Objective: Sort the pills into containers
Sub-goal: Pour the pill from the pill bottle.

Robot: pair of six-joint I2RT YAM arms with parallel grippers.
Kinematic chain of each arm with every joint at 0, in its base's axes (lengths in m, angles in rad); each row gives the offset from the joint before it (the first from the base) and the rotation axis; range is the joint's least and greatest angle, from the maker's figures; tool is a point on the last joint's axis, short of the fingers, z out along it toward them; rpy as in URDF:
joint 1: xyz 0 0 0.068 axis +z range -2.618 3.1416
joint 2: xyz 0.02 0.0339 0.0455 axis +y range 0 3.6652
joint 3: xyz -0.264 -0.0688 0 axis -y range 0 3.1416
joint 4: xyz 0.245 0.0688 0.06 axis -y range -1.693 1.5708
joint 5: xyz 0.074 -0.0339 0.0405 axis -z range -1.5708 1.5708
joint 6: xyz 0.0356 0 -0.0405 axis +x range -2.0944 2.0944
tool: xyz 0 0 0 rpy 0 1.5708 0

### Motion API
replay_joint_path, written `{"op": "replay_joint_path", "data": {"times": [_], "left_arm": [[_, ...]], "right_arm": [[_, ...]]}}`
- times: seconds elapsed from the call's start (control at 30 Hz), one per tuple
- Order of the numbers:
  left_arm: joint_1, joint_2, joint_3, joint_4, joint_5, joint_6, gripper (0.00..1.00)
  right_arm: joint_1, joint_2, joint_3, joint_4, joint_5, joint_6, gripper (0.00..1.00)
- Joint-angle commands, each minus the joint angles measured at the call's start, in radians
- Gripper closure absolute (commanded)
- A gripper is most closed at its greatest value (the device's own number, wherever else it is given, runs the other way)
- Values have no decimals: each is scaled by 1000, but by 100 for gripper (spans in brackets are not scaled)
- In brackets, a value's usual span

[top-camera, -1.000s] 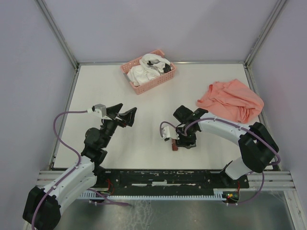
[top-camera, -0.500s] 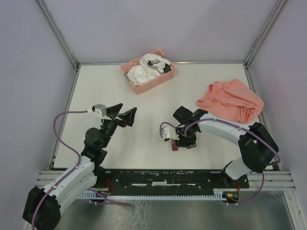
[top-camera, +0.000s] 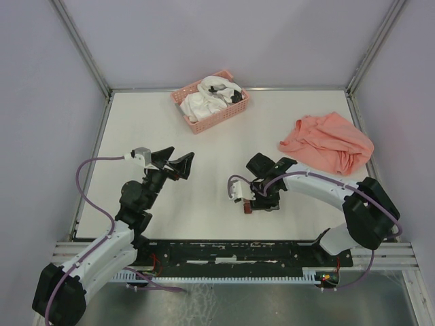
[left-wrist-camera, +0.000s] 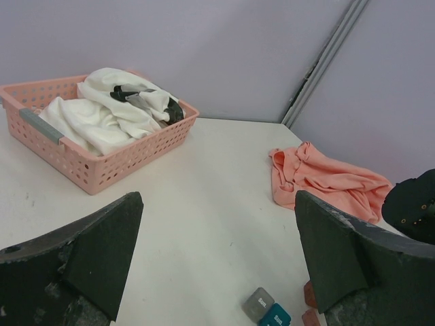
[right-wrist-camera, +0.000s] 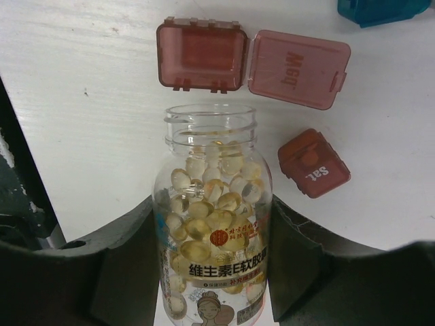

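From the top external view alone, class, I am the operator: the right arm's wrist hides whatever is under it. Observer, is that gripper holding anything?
Observer: Yes. The right gripper is closed on a clear jar with golden pills inside.
Operator: Is the jar's cap on?
Observer: No. The right wrist view shows its mouth bare and open.
Operator: What lies ahead of that mouth?
Observer: An open dark red box with its lid flipped aside and no pill showing in it. A closed dark red box sits nearby, apart from it.
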Motion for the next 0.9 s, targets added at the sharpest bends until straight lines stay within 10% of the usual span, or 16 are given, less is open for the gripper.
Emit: {"op": "replay_joint_path", "data": {"times": [0.0, 0.77, 0.87], "left_arm": [[-3, -3, 9, 57, -9, 35, 1], [-3, -7, 5, 62, -12, 35, 1], [-3, -4, 5, 60, -7, 35, 1]], "right_arm": [[-10, -32, 14, 24, 23, 21, 98], [23, -50, 3, -6, -64, -5, 98], [29, -52, -18, 80, 116, 17, 98]]}}
